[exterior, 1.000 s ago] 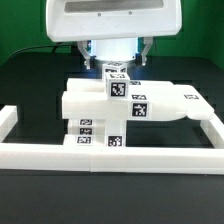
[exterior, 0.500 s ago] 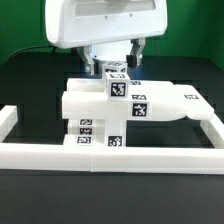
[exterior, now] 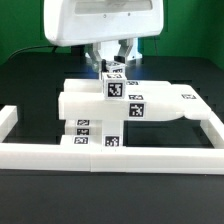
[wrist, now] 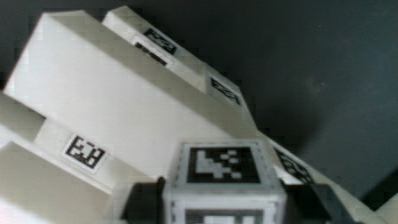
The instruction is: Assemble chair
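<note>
Compared with a second before, we saw the gripper (exterior: 117,62) change from standing wide at either side of the small tagged block (exterior: 116,71) to drawing in on it, the dark fingers (exterior: 127,50) now angled inward just above the stack. In the wrist view the block (wrist: 221,172) sat squarely between the two dark pads (wrist: 294,172), which appeared to touch its sides, so we judged the claw clamped on the block, though the grip may not have been fully settled. The rest of the chair (exterior: 120,105), a flat plate with blocky legs and bars carrying tags, lay piled in the middle of the table, inside the white border rail (exterior: 110,153) that ran along the front and both sides. We took this closing to mean that the grasp for screwing the block in was under way; the next move would call for a clean turn of the block in place to screw it in.
</note>
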{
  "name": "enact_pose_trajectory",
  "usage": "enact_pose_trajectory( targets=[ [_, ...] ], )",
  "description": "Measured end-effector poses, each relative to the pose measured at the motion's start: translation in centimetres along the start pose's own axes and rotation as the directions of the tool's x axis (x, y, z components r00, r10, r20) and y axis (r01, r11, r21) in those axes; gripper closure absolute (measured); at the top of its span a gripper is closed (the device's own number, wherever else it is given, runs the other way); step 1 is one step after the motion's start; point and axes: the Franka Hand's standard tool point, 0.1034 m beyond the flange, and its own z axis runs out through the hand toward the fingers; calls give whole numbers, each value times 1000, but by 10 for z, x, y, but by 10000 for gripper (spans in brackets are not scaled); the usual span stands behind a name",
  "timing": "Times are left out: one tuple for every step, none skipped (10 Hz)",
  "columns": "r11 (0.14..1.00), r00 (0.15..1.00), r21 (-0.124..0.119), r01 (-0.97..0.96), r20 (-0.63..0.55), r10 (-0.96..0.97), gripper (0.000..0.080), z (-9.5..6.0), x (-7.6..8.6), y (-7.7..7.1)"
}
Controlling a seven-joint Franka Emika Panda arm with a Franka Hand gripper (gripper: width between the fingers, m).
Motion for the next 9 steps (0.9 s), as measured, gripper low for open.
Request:
enact_pose_trajectory(
  targets=[
    [997,997,0,-72,0,72,518,0,0,0],
    [987,987,0,-160,-1,160,518,0,0,0],
    [968,968,0,-253,-2,253,518,0,1,0],
    [937,937,-1,-349,-5,349,518,-1,1,1],
    [921,921,0,-388,-5,388,518,-1,1,1],
    [876,876,-1,-482,-7,482,518,-1,2,1],
    [826,826,0,-564,-7,564,518,-1,2,1],
    [769,769,1,-640,-7,640,518,-1,2,1],
    [702,702,3,-713,-4,713,518,-1,1,0]
  ],
)
